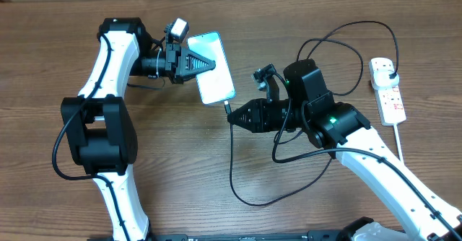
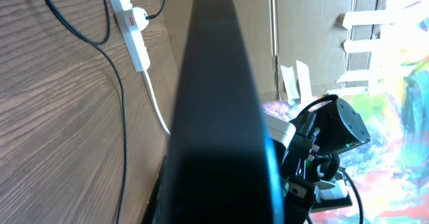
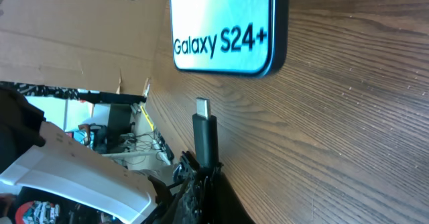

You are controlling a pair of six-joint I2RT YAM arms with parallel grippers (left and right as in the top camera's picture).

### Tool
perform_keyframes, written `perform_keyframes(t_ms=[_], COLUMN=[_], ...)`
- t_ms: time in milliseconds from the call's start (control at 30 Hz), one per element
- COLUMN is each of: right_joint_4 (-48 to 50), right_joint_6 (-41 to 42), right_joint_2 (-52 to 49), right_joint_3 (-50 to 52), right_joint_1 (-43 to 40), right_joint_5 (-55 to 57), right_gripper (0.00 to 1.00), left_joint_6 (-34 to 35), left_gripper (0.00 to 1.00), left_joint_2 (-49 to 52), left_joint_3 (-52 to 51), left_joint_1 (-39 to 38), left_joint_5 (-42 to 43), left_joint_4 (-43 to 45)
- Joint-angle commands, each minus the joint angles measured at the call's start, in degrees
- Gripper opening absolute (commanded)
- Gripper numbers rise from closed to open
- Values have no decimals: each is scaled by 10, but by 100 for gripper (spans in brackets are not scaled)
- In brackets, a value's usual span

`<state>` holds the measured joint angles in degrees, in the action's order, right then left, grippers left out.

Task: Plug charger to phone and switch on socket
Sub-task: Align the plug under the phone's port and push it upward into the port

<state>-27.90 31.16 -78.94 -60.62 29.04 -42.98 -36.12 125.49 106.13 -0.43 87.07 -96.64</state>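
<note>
**Plug tip lined up, not seated yet**

Right tool (image 1: 234,115) clamped on charger (image 3: 203,127) just behind its tip, aimed at the phone (image 1: 216,82) bottom edge, just short of it. Left tool (image 1: 206,62) grips phone to brace against the push. Socket (image 1: 390,89) far right on surface (image 1: 58,24), white plug in, switch unreadable

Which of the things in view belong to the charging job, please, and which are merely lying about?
Job: phone, held by left gripper; charger, its tip end in right gripper; socket.
Lying about: cardboard, colourful cloth, both beyond the table.
</note>
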Motion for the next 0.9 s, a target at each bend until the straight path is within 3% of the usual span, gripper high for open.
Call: perform_keyframes(t_ms=[0, 867], right_joint_4=[3, 6], right_joint_6=[4, 3], right_joint_2=[4, 4], right_joint_3=[3, 3], right_joint_1=[3, 6], right_joint_5=[5, 10], right_gripper=[4, 4], left_joint_6=[15, 55], left_gripper=[4, 4], left_joint_2=[-5, -5], left_joint_3=[5, 5], left_joint_1=[1, -8], left_joint_5=[35, 35], left_joint_4=[-2, 1])
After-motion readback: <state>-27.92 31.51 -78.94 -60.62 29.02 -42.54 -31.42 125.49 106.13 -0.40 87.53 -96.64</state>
